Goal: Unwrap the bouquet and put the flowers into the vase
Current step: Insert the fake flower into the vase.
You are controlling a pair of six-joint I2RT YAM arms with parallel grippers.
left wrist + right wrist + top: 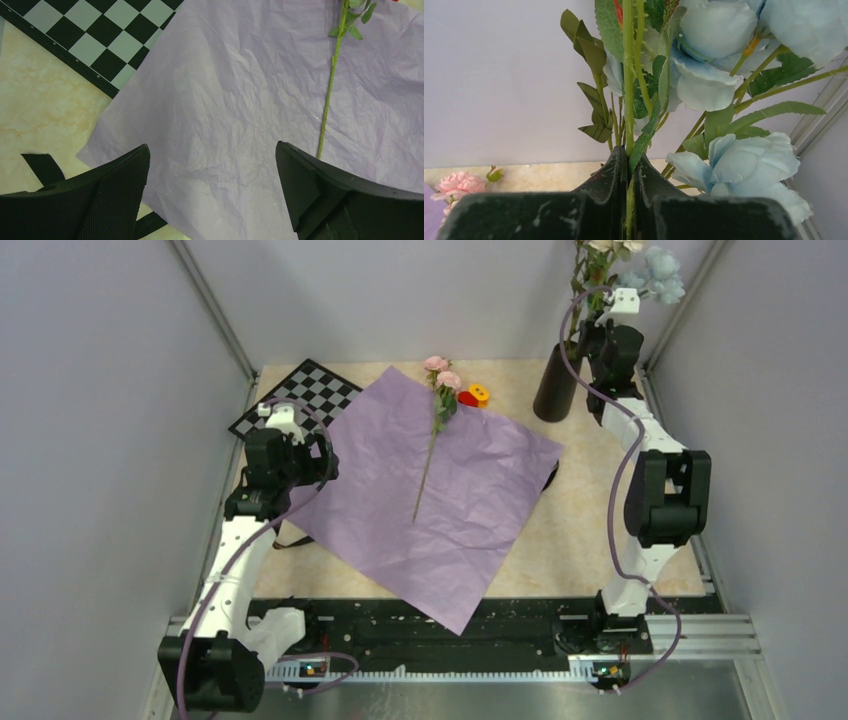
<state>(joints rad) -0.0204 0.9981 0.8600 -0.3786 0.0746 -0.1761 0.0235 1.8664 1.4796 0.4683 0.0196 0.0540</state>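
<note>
Crinkled lilac wrapping paper (pixel 440 500) lies flat mid-frame, one pink rose stem (pixel 430 445) on it. Upper right, the right gripper (pixel 630 167) is clenched on green stems beside pale-blue flowers (pixel 719 60) above the dark vase (pixel 556 385). The left gripper (pixel 212 150) hangs released over the paper.

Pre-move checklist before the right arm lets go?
1. Grip: right pincer shut on flower stems: ok.
2. Stem ends inside vase: cannot tell, its mouth is hidden.
3. Vase upright: ok.
4. Spare arm: left pincer open and empty, over the paper: ok.
5. All flowers in: not ok, a pink flower lies on the paper.
</note>
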